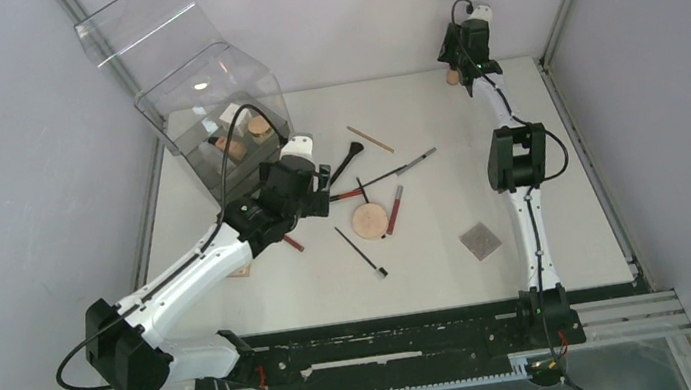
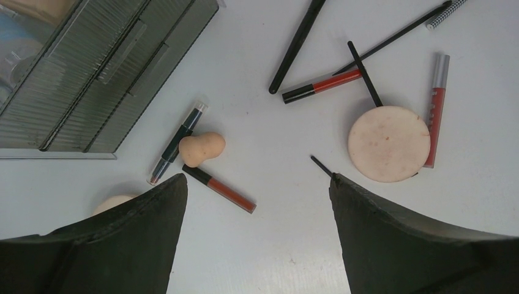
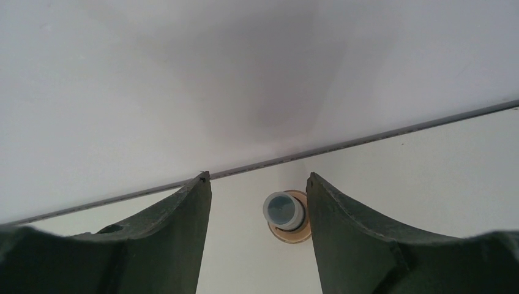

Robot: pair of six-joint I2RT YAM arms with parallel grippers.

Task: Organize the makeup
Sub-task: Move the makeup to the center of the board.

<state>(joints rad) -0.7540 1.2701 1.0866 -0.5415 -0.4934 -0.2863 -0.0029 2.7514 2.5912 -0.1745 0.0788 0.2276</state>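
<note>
The makeup lies scattered mid-table. My left gripper (image 2: 257,179) hovers open above bare table, nothing between its fingers. Just ahead of it lie a red lip tube (image 2: 221,189), a peach sponge (image 2: 202,147) and a dark tube (image 2: 177,144). Further right are a round tan puff (image 2: 388,143), another red lip tube (image 2: 436,110) and thin black brushes (image 2: 297,43). My right gripper (image 3: 258,177) is at the far back edge, open. A small beige bottle (image 3: 285,212) with a clear cap stands between its fingers, close against the right one.
The big clear organizer (image 1: 208,102) with ribbed drawers (image 2: 110,67) stands at the back left, two beige bottles inside. A grey square pad (image 1: 480,240) lies near the right arm. The back wall and table rail (image 3: 367,139) are right behind the right gripper.
</note>
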